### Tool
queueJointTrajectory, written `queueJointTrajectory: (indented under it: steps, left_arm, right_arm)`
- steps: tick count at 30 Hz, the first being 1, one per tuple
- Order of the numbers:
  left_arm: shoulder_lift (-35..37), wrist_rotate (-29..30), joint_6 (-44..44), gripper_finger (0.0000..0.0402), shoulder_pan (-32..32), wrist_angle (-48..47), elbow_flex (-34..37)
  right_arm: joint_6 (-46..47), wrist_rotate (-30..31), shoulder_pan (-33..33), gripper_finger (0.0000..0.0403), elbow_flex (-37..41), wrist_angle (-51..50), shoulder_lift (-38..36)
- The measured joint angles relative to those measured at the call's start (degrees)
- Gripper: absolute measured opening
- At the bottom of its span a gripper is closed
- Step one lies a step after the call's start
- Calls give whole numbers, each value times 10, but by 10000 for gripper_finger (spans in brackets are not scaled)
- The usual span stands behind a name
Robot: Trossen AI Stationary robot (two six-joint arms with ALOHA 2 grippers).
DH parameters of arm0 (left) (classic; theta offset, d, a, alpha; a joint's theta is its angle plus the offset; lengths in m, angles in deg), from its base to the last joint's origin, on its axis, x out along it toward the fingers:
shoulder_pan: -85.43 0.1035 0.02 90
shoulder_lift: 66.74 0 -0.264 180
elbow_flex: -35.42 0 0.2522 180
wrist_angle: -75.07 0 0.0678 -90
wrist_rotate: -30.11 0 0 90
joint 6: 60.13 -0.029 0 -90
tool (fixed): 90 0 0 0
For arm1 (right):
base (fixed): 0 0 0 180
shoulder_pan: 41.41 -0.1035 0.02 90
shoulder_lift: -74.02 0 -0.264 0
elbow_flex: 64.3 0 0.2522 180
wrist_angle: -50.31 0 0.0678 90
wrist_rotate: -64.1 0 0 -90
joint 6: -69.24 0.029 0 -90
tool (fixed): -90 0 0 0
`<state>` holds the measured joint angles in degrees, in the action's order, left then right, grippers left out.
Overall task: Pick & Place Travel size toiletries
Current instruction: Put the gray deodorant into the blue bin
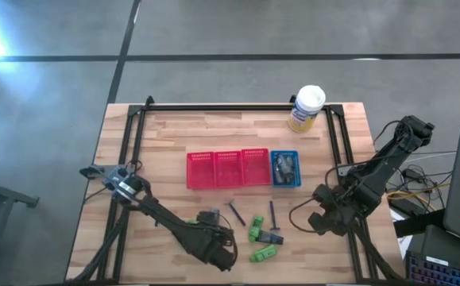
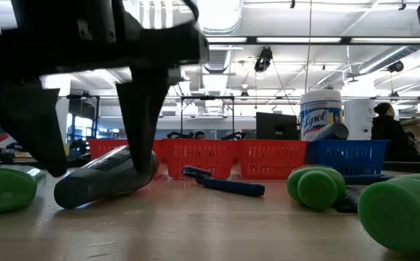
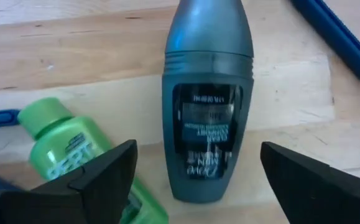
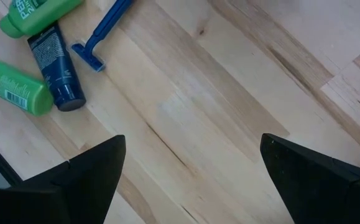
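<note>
The left gripper (image 3: pixel 195 177) hangs low over the desk (image 1: pixel 174 131) with its fingers spread wide either side of a grey oval deodorant bottle (image 3: pixel 207 106) lying flat, apparently lined up to close on its body; nothing is held yet. A green mini tube (image 3: pixel 68 146) lies just beside it (close enough to get nudged). The right gripper (image 4: pixel 192 180), also wide open and empty, waits over bare wood near a blue razor (image 4: pixel 105 31), leaving the blue basket (image 1: pixel 285 168) reachable.

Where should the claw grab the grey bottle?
Probably across its wide middle, coming from above. The grey bottle lies flat on the table, and the left claw is open with a finger on each side. The neck end tapers, so it could slip there.
</note>
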<state>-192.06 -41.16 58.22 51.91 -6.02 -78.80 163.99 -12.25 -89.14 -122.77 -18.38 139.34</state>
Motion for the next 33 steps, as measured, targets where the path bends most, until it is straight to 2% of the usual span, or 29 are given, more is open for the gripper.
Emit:
queueJointTrajectory:
  steps: [7,20,24,28,33]
  left_arm:
    - [0,-17,-32,320,11,47,35]
    - [3,-22,-84,207,16,58,53]
    - [3,-15,-91,194,15,64,53]
    - [5,15,-106,194,11,67,50]
    - [21,130,-194,194,-3,84,24]
  right_arm:
    - [-2,0,0,368,0,0,0]
    - [-3,0,0,368,0,0,0]
    - [-3,3,0,368,0,4,0]
    - [-15,3,0,368,0,26,-1]
    - [-34,3,6,368,0,64,-14]
